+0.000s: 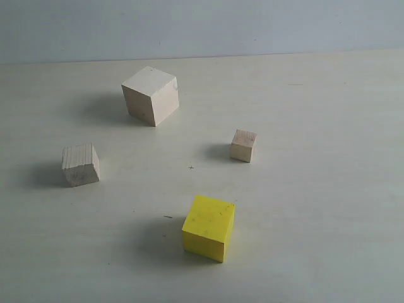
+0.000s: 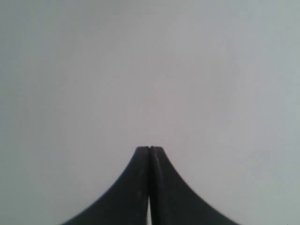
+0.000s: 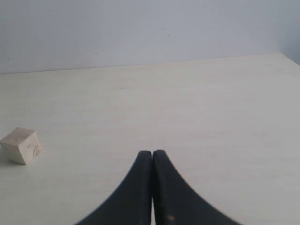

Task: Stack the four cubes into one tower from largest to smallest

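Note:
Four cubes lie apart on the pale table in the exterior view. The largest pale wood cube [image 1: 151,95] sits at the back left. A medium pale wood cube [image 1: 81,164] is at the left. The smallest pale wood cube [image 1: 243,146] is right of centre, and the yellow cube [image 1: 209,227] is nearest the front. No tower stands. Neither arm shows in the exterior view. My left gripper [image 2: 149,149] is shut with nothing in it, facing a blank grey surface. My right gripper [image 3: 152,153] is shut and empty above the table, with a pale wood cube [image 3: 21,146] off to one side.
The table [image 1: 315,208] is pale wood grain and meets a grey wall [image 1: 252,25] at the back. Its far edge and a corner show in the right wrist view.

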